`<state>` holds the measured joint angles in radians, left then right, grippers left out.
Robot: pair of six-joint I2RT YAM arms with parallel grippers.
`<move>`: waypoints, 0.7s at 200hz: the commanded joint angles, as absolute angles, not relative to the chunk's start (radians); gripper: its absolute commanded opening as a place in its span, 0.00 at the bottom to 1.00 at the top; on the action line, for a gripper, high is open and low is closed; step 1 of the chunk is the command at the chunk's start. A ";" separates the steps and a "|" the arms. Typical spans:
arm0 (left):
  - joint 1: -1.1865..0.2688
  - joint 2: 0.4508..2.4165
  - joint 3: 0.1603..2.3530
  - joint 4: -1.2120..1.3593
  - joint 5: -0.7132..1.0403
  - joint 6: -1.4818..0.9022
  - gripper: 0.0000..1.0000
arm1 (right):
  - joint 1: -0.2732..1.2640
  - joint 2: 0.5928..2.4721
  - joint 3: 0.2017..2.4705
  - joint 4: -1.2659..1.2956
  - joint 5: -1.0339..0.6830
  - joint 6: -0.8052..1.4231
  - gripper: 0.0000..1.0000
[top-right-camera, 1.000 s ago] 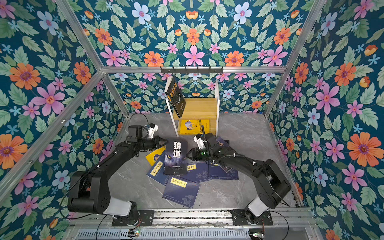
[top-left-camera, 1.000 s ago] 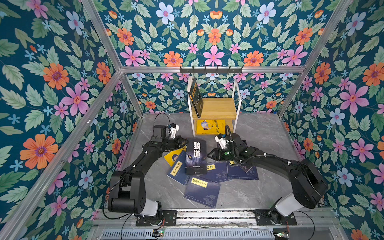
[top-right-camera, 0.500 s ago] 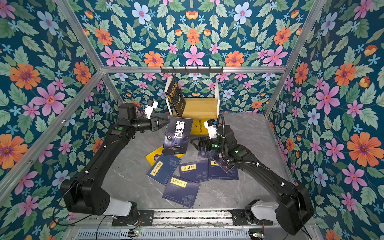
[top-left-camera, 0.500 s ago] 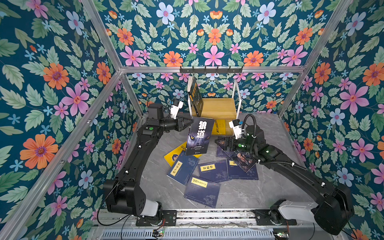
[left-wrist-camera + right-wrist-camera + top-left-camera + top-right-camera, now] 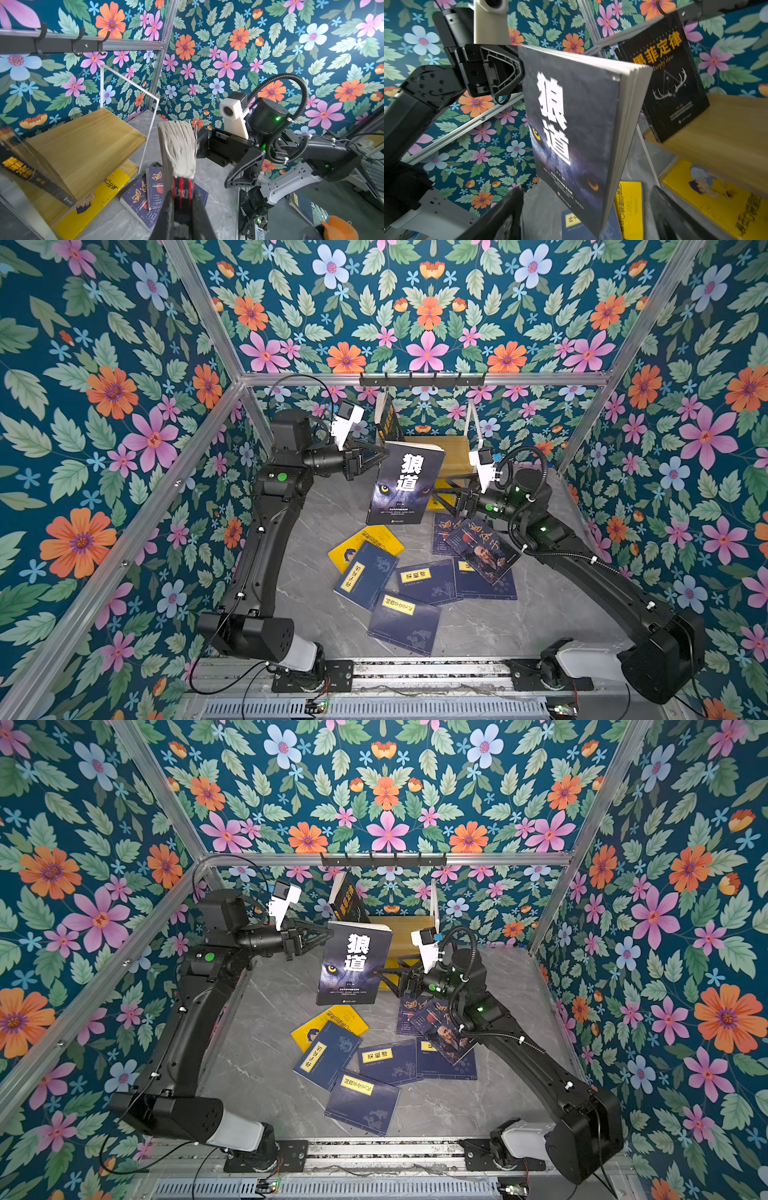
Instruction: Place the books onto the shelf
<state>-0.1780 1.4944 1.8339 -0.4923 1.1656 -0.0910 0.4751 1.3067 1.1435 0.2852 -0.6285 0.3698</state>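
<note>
Black left gripper (image 5: 384, 454) clamps the wolf book (image 5: 409, 485) by its spine, upright before the shelf (image 5: 455, 447) at the worktop's rear edge. The right gripper (image 5: 440, 488) gapes empty beside it. Seemingly the carry step; next, stand it on the upper board.

The wolf-eyed book (image 5: 577, 128) has a matt, slightly scuffed card cover, and its page edges are greyish, rough paper. My left hand (image 5: 380, 454) and right hand (image 5: 386, 969) are matt black moulded plastic, each under a smooth white plastic camera housing. The shelf (image 5: 83, 145) has light wooden boards with fine grain in a thin white-painted metal frame. The counter (image 5: 316, 605) looks like grey veined stone with a faint sheen. The navy books (image 5: 424, 576) have matt covers with yellow paper labels.
</note>
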 commanded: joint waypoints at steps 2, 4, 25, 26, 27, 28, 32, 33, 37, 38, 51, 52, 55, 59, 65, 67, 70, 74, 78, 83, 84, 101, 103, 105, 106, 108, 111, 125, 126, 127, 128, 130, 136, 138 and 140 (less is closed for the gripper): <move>-0.174 1.505 1.908 -0.587 1.233 0.053 0.00 | 0.456 1.337 1.156 0.445 -0.749 0.380 0.94; -0.175 1.506 1.912 -0.592 1.235 0.059 0.00 | 0.454 1.342 1.158 0.450 -0.756 0.382 0.94; -0.175 1.519 1.949 -0.613 1.280 0.075 0.00 | 0.446 1.384 1.175 0.515 -0.830 0.393 0.94; -0.175 1.519 1.949 -0.613 1.282 0.075 0.00 | 0.446 1.385 1.174 0.518 -0.834 0.392 0.94; -0.175 1.520 1.949 -0.614 1.284 0.074 0.00 | 0.446 1.388 1.174 0.525 -0.838 0.392 0.94; -0.175 1.520 1.950 -0.614 1.285 0.074 0.00 | 0.445 1.389 1.173 0.530 -0.842 0.392 0.94; -0.175 1.520 1.950 -0.616 1.293 0.075 0.00 | 0.446 1.395 1.172 0.549 -0.857 0.392 0.94; -0.175 1.520 1.950 -0.617 1.296 0.076 0.00 | 0.446 1.396 1.172 0.554 -0.862 0.392 0.94; -0.175 1.521 1.949 -0.620 1.302 0.078 0.00 | 0.446 1.402 1.170 0.573 -0.875 0.391 0.94; -0.175 1.520 1.950 -0.621 1.304 0.079 0.00 | 0.446 1.405 1.170 0.577 -0.878 0.390 0.94; -0.175 1.521 1.950 -0.630 1.330 0.091 0.00 | 0.446 1.425 1.170 0.614 -0.900 0.377 0.94; -0.175 1.521 1.950 -0.631 1.331 0.091 0.00 | 0.446 1.426 1.170 0.616 -0.901 0.376 0.94; -0.175 1.521 1.951 -0.633 1.336 0.094 0.00 | 0.446 1.431 1.173 0.620 -0.904 0.372 0.94; -0.175 1.523 1.953 -0.637 1.342 0.099 0.00 | 0.446 1.439 1.175 0.626 -0.907 0.369 0.94; -0.175 1.522 1.956 -0.643 1.349 0.105 0.00 | 0.445 1.449 1.180 0.635 -0.911 0.367 0.94; -0.175 1.524 1.956 -0.645 1.350 0.106 0.00 | 0.445 1.452 1.182 0.639 -0.913 0.367 0.94; -0.174 1.523 1.958 -0.647 1.351 0.109 0.00 | 0.445 1.459 1.185 0.642 -0.917 0.366 0.94; -0.173 1.524 1.961 -0.648 1.351 0.110 0.00 | 0.446 1.467 1.190 0.649 -0.923 0.369 0.94; -0.172 1.525 1.962 -0.649 1.349 0.110 0.00 | 0.446 1.475 1.198 0.655 -0.932 0.372 0.93; -0.172 1.525 1.961 -0.650 1.345 0.109 0.00 | 0.446 1.486 1.206 0.664 -0.945 0.379 0.93; -0.170 1.526 1.962 -0.650 1.344 0.108 0.00 | 0.445 1.488 1.208 0.666 -0.948 0.380 0.93; -0.167 1.528 1.958 -0.648 1.334 0.107 0.00 | 0.446 1.521 1.241 0.690 -0.978 0.396 0.87; -0.167 1.529 1.958 -0.649 1.333 0.107 0.00 | 0.445 1.525 1.244 0.690 -0.979 0.396 0.85; -0.166 1.528 1.957 -0.649 1.333 0.107 0.00 | 0.446 1.528 1.248 0.691 -0.980 0.396 0.84; -0.167 1.528 1.957 -0.648 1.332 0.107 0.00 | 0.446 1.529 1.250 0.690 -0.980 0.395 0.83; -0.167 1.528 1.956 -0.649 1.332 0.106 0.00 | 0.446 1.531 1.253 0.687 -0.980 0.393 0.81; -0.167 1.529 1.956 -0.648 1.332 0.104 0.00 | 0.445 1.533 1.257 0.684 -0.982 0.389 0.77; -0.165 1.528 1.954 -0.644 1.326 0.101 0.00 | 0.444 1.548 1.283 0.661 -1.014 0.365 0.47; -0.165 1.529 1.954 -0.644 1.326 0.101 0.00 | 0.444 1.550 1.285 0.660 -1.017 0.365 0.45; -0.164 1.529 1.954 -0.643 1.325 0.101 0.00 | 0.445 1.550 1.286 0.661 -1.019 0.364 0.41; -0.164 1.528 1.954 -0.644 1.325 0.101 0.00 | 0.445 1.551 1.287 0.660 -1.023 0.363 0.39; -0.163 1.528 1.954 -0.643 1.324 0.101 0.00 | 0.444 1.553 1.289 0.661 -1.027 0.362 0.34; -0.161 1.527 1.954 -0.643 1.323 0.101 0.00 | 0.445 1.559 1.297 0.658 -1.039 0.360 0.16; -0.161 1.527 1.954 -0.644 1.324 0.101 0.01 | 0.444 1.561 1.299 0.657 -1.046 0.360 0.11; -0.160 1.527 1.955 -0.643 1.323 0.100 0.02 | 0.445 1.563 1.301 0.655 -1.050 0.358 0.06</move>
